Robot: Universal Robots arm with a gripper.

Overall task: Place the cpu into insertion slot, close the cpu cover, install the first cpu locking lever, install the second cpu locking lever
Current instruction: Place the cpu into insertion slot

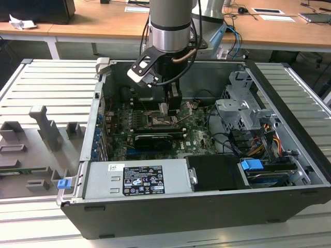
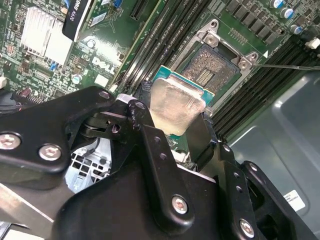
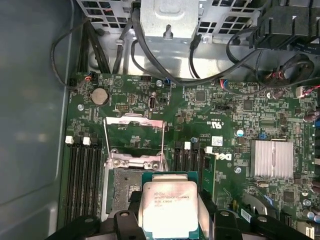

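On the exterior view's left, well apart from the gripper, a grey moulded fixture tray (image 1: 41, 137) lies on the ribbed metal table (image 1: 57, 82), beside the open dark-grey computer case (image 1: 289, 129). Inside the case, between the gripper and the camera, sits a silvery box-shaped power supply with a black label (image 1: 139, 178).

The black two-fingered gripper (image 1: 168, 107) hangs from the silver robot arm (image 1: 168, 31) over the green motherboard (image 1: 196, 137). It is clenched on the cpu (image 3: 169, 202), a small flat square chip with a pale silver top. Its fingers (image 2: 150, 145) press on two opposite edges of the chip.

The insertion slot (image 2: 212, 70), a square socket with a dark centre and silvery rim, lies just under and ahead of the held chip. The chip hovers above the board, overlapping one side of the socket, and is not seated.

Just past the socket from the fingertips, the cpu cover (image 3: 134, 135), a thin silvery frame plate, is swung open on its hinge. Long black memory slots (image 3: 82, 175) flank the socket, and a silver finned heat sink (image 3: 271, 159) sits off to one side of the gripper.

On the exterior view's right, apart from the gripper, are a grey metal drive cage (image 1: 240, 111) and a blue plastic connector (image 1: 252, 166).
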